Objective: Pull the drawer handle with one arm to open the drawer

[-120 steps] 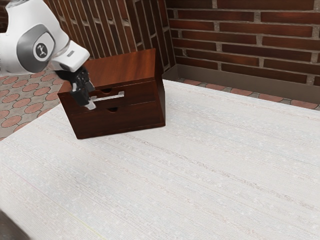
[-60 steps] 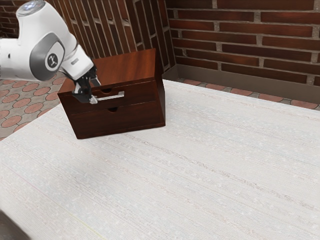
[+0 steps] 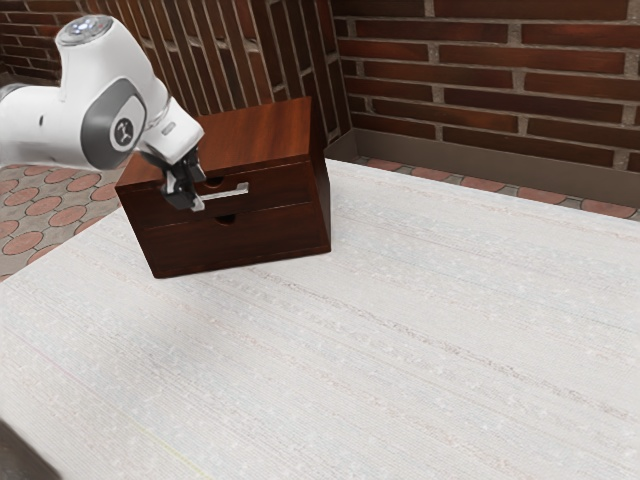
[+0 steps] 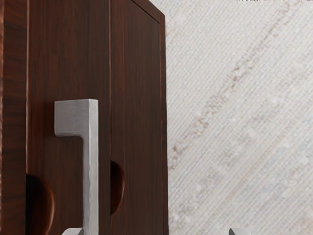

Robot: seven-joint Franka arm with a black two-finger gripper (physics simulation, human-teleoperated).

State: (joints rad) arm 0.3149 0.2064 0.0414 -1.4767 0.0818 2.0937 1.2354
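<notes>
White jointed robot arm bent down beside a dark brown wooden two-drawer cabinet, black two-finger gripper facing the cabinet's front, fingers spread around the arm-side end of the flat silver bar handle without pinching it, upper drawer flush with the cabinet's lower front, cabinet on a pale white table

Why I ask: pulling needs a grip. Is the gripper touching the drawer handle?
Cannot tell. In the exterior view the gripper overlaps one end of the handle, hiding any contact or gap.
</notes>
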